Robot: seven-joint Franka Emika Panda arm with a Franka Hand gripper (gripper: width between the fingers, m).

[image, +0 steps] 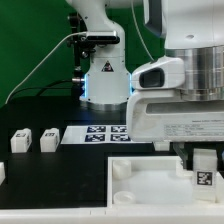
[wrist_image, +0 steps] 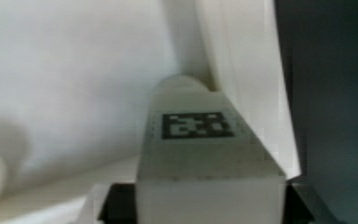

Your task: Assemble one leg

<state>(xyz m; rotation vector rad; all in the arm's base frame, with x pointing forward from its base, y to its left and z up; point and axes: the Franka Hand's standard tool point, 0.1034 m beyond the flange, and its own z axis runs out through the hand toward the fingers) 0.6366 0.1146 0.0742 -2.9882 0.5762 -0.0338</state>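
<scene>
My gripper (image: 203, 172) is shut on a leg (image: 204, 170), a small white post with a black-and-white tag, and holds it upright at the exterior view's right, over the far right part of the large flat white panel (image: 150, 185). In the wrist view the leg (wrist_image: 202, 140) fills the middle, clamped between the two dark fingers (wrist_image: 124, 203), tag facing the camera, with the white panel (wrist_image: 69, 70) behind it. Two more legs (image: 19, 141) (image: 48, 139) stand on the black table at the exterior view's left. A round socket (image: 121, 168) shows at the panel's near-left corner.
The marker board (image: 100, 133) lies on the table behind the panel. The arm's white base (image: 104, 70) stands at the back before a green backdrop, with a cable trailing to its left. Another white part (image: 2, 172) shows at the left edge.
</scene>
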